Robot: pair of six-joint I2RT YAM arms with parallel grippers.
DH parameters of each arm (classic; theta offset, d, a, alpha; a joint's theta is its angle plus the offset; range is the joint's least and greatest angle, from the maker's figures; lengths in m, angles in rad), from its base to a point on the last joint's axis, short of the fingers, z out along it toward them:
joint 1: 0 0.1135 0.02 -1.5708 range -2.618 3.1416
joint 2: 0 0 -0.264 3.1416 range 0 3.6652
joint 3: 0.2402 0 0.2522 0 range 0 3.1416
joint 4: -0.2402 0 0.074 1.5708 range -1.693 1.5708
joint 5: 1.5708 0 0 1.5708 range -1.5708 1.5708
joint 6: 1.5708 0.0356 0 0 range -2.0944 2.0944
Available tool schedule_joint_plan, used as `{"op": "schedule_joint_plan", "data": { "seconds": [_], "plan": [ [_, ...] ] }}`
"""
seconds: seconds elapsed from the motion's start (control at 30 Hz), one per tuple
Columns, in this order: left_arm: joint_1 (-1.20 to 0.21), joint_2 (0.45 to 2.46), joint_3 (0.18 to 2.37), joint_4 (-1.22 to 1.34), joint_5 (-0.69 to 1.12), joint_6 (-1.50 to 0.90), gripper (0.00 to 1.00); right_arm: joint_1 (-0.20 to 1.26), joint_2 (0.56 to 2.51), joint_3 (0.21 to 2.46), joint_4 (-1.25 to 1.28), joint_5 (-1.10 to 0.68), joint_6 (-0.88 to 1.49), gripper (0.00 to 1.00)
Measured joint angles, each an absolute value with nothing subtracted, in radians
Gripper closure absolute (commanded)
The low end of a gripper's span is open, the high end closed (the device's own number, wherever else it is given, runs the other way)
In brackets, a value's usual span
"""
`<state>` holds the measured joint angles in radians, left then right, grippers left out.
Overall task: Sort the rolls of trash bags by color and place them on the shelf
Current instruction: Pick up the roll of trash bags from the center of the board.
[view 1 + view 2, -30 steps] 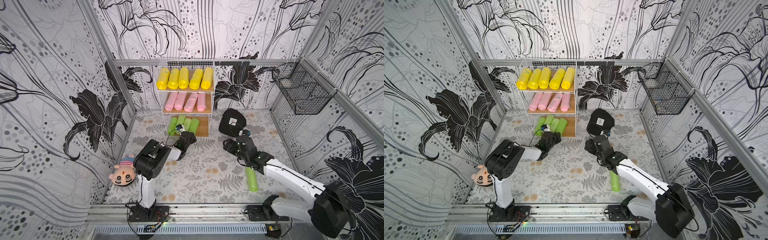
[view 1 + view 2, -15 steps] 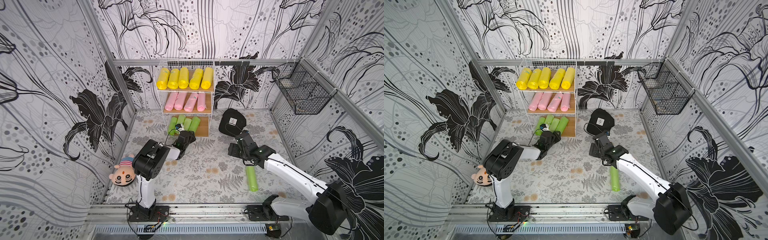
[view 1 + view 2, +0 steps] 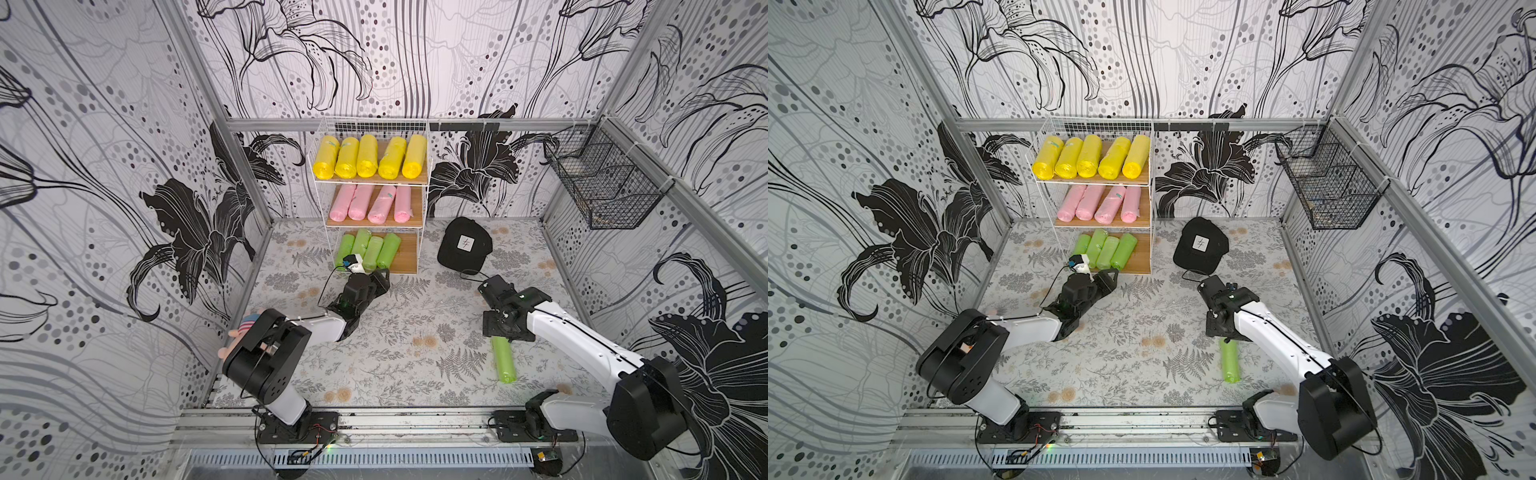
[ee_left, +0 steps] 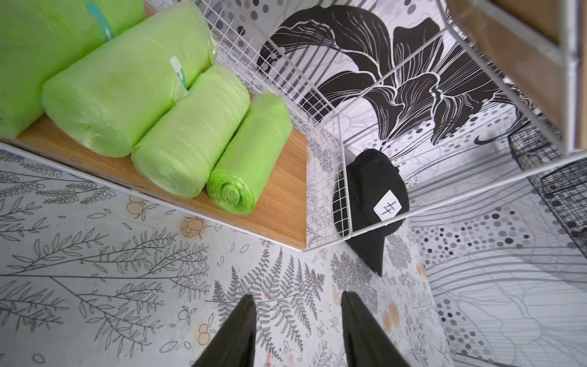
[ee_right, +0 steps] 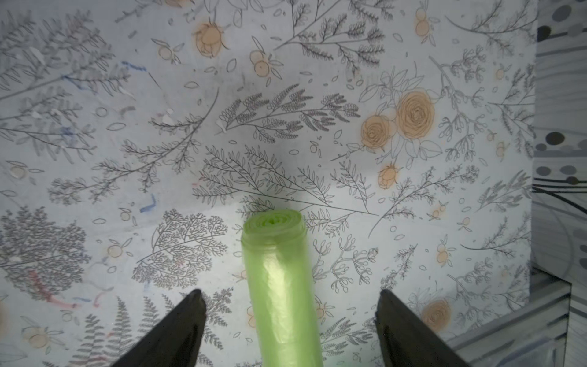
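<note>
The right gripper [image 5: 289,292] stands wide, one finger on either side of the loose green roll [image 5: 279,286] and neither touching it. That roll lies on the floral table [image 3: 395,332], near and to the right. The left gripper [image 4: 297,295] is narrowly parted and empty, low over the table just in front of the shelf [image 3: 407,257], which stands against the far wall. Four green rolls [image 3: 370,251] lie side by side on its bottom board, four pink rolls [image 3: 370,203] on the middle board and five yellow rolls [image 3: 368,156] on the top. A black cap [image 3: 464,249] lies right of the shelf.
</note>
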<state>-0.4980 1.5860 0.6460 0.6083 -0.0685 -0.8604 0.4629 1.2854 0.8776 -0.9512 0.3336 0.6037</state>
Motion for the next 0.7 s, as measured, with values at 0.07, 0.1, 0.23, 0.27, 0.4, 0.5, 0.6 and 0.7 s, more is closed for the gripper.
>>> {"op": "schedule_joint_plan", "data": {
  "seconds": [0.07, 0.1, 0.23, 0.27, 0.4, 0.5, 0.6, 0.7],
  "plan": [
    [-0.498, 1.554, 0.638, 0.598, -0.065, -0.860, 0.52, 0.462, 1.308, 0.862, -0.953, 0.318, 0.604, 0.14],
    [-0.498, 1.542, 0.637, 0.591, -0.064, -0.860, 0.52, 0.461, 1.322, 0.854, -0.953, 0.310, 0.604, 0.14],
    [-0.499, 1.507, 0.637, 0.580, -0.058, -0.859, 0.52, 0.461, 1.369, 0.828, -0.953, 0.281, 0.599, 0.19],
    [-0.499, 1.504, 0.637, 0.579, -0.054, -0.859, 0.52, 0.461, 1.376, 0.828, -0.952, 0.277, 0.596, 0.21],
    [-0.500, 1.503, 0.636, 0.579, -0.041, -0.861, 0.52, 0.461, 1.415, 0.828, -0.937, 0.259, 0.582, 0.28],
    [-0.501, 1.502, 0.630, 0.583, -0.033, -0.863, 0.52, 0.460, 1.455, 0.828, -0.912, 0.247, 0.575, 0.33],
    [-0.503, 1.493, 0.616, 0.582, -0.028, -0.863, 0.52, 0.459, 1.489, 0.828, -0.887, 0.246, 0.563, 0.39],
    [-0.503, 1.472, 0.603, 0.582, -0.025, -0.863, 0.52, 0.458, 1.525, 0.829, -0.864, 0.247, 0.555, 0.45]
  ]
}}
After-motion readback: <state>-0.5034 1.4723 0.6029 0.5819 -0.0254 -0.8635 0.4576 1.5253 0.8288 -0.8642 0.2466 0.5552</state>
